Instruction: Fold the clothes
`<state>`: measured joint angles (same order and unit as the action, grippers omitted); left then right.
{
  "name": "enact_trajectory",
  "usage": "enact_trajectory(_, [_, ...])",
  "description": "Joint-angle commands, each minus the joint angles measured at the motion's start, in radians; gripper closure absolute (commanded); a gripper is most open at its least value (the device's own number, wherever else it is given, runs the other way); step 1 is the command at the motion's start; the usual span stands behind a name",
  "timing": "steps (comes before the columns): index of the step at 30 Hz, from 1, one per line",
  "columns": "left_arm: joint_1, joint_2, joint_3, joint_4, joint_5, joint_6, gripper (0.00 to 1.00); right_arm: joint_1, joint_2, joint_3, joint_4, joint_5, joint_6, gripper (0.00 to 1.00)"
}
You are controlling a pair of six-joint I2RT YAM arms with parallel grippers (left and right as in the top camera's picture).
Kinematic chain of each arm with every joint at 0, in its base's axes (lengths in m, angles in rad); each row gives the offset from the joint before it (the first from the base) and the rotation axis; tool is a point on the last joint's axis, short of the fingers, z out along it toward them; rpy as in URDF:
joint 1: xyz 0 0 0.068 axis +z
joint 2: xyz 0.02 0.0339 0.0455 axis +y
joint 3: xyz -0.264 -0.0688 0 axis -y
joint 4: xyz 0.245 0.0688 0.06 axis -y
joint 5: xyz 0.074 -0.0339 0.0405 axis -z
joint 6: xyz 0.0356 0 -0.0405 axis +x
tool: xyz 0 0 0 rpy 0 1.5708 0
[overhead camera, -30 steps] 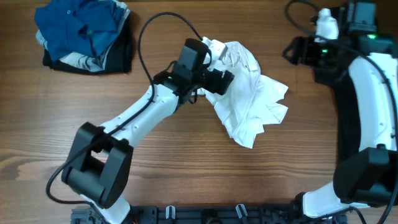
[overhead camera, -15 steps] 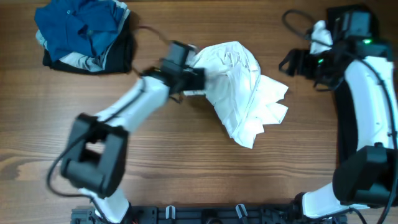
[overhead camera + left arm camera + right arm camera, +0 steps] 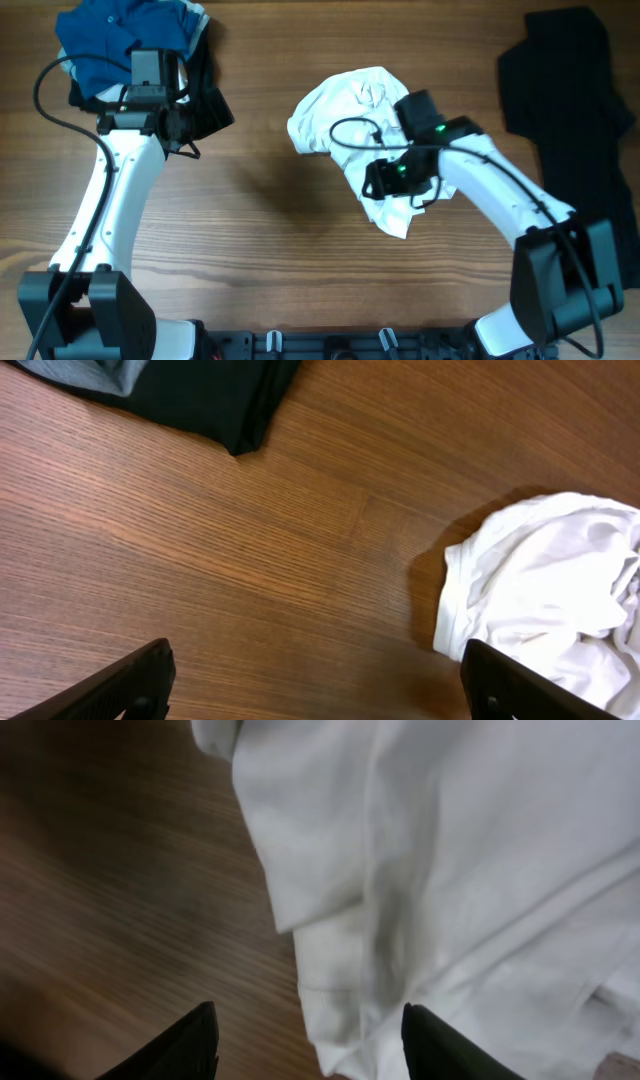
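Note:
The white T-shirt (image 3: 350, 105) lies crumpled in the middle of the wooden table, and its black print is hidden. My right gripper (image 3: 380, 184) hovers over the shirt's lower left part. In the right wrist view it (image 3: 310, 1040) is open and empty, with the shirt's folded edge (image 3: 430, 870) between and beyond its fingers. My left gripper (image 3: 205, 125) is at the upper left beside a pile of clothes (image 3: 135, 50). In the left wrist view it (image 3: 320, 680) is open and empty over bare wood, with the shirt (image 3: 540, 590) off to the right.
The pile at the back left has blue garments on top of black and grey ones, and its black corner shows in the left wrist view (image 3: 220, 400). A black garment (image 3: 560, 70) lies spread at the back right, reaching the table's right edge.
My left gripper let go of the white shirt and swung back left to the pile. My right arm swung in from the far right to above the shirt. The black garment at the right is now uncovered.

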<state>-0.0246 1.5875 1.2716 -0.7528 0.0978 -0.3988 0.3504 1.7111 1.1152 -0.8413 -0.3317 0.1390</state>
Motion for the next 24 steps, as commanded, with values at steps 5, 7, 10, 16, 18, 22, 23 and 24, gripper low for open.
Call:
enact_trajectory(5, [0.003, 0.002, 0.006, -0.001, -0.003, 0.002, 0.08, 0.156, -0.013, -0.076, 0.139, 0.406, 0.254, 0.50])
enact_trajectory(7, [0.002, 0.002, 0.006, -0.003, -0.003, 0.002, 0.08, 0.159, -0.013, -0.093, 0.149, 0.465, 0.290, 0.50])
enact_trajectory(10, [0.002, 0.002, 0.006, -0.005, -0.002, 0.002, 0.08, 0.157, -0.013, -0.101, 0.151, 0.520, 0.309, 0.50])
enact_trajectory(16, [0.003, 0.002, 0.006, -0.004, -0.003, 0.002, 0.08, 0.155, -0.013, -0.103, 0.195, 0.523, 0.306, 0.70])
enact_trajectory(18, [0.003, 0.002, 0.006, -0.004, -0.003, 0.003, 0.11, 0.155, -0.013, -0.103, 0.214, 0.527, 0.306, 0.96])
enact_trajectory(22, [0.004, -0.006, 0.006, 0.008, -0.018, 0.080, 0.27, 0.114, -0.027, -0.061, 0.226, 0.439, 0.211, 0.96])
enact_trajectory(23, [0.004, -0.018, 0.006, 0.017, -0.018, 0.088, 0.29, 0.099, -0.039, -0.031, 0.204, 0.408, 0.175, 0.96])
enact_trajectory(24, [0.004, -0.031, 0.006, 0.025, -0.017, 0.103, 0.32, 0.077, -0.060, 0.022, 0.164, 0.371, 0.125, 0.96])
